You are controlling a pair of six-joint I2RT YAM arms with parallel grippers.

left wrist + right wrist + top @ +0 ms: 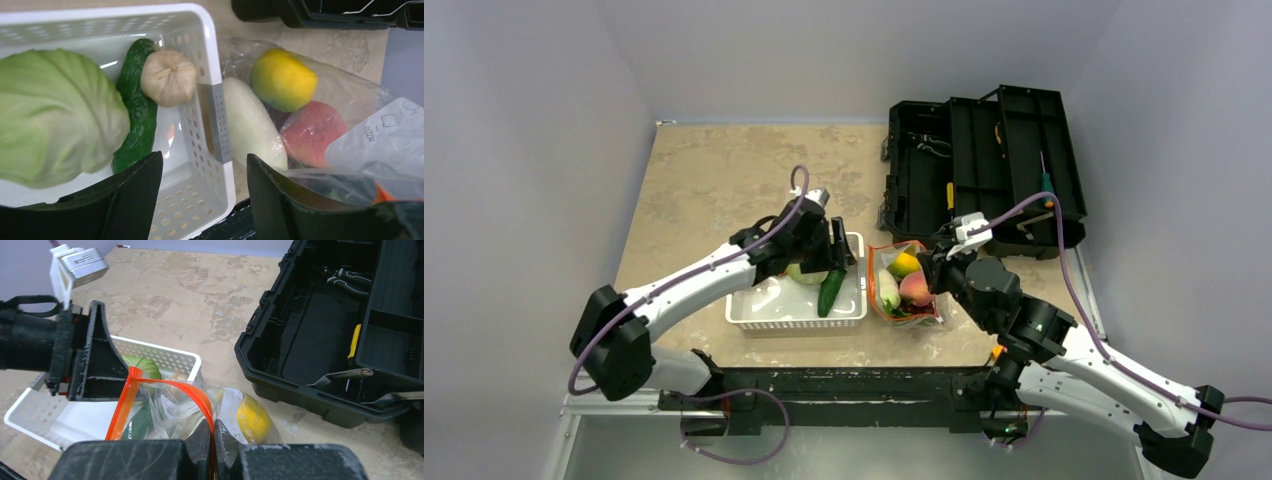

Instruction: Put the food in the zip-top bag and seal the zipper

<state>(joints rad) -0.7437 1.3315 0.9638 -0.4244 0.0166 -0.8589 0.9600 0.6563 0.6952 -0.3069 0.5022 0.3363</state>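
Surface: a table with a beige, mottled, stone-like top; both arms are fixed at its near edge.
Room: plain pale grey walls stand close on the left, far and right sides.
Around: an open black toolbox sits at the far right corner with some hand tools inside; a white basket with holes stands near the middle.
In the basket: a green cabbage, a cucumber beside it, and a garlic bulb resting on the cucumber.
Task's thing: the zip-top bag lies just right of the basket, in front of the toolbox; it holds a mango, a radish and a peach.
Mouth: the zipper stands up in an open loop.
In the way: the basket's right wall stands between the basket's food and the bag.
Left tool: the left gripper hangs over the basket's right side, fingers apart, nothing in them.
Right tool: the right gripper is clenched on the bag's mouth edge, at the zipper.
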